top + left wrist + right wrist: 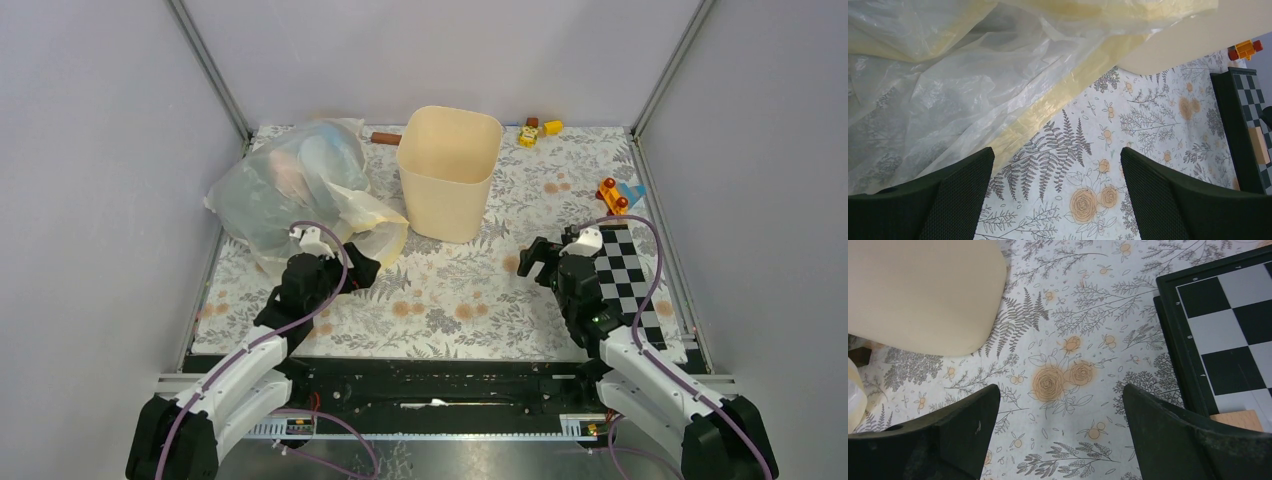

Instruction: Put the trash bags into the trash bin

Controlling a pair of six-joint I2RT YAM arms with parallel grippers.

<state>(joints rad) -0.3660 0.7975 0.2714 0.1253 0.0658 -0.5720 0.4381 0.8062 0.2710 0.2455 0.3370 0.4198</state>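
no black trash bag in sight, the upright cream-beige plastic bin [450, 175] sits ahead between left gripper [366, 268] and right gripper [527, 262], both gaping empty

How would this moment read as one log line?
left gripper: open, empty | right gripper: open, empty | bin: upright | translucent bag: left of bin, outside it

The counter holds one cream-beige squarish plastic wastebasket [450, 175], one translucent whitish-yellow bulging plastic bag [285, 190], one black-and-white checkered board [630, 285], one short brown cylinder [385, 138], two small yellow toy pieces [527, 138], one orange toy with red wheels [612, 195] and one pale wooden block [1243, 419]. Two white-and-black robot arms [300, 290] reach over it.
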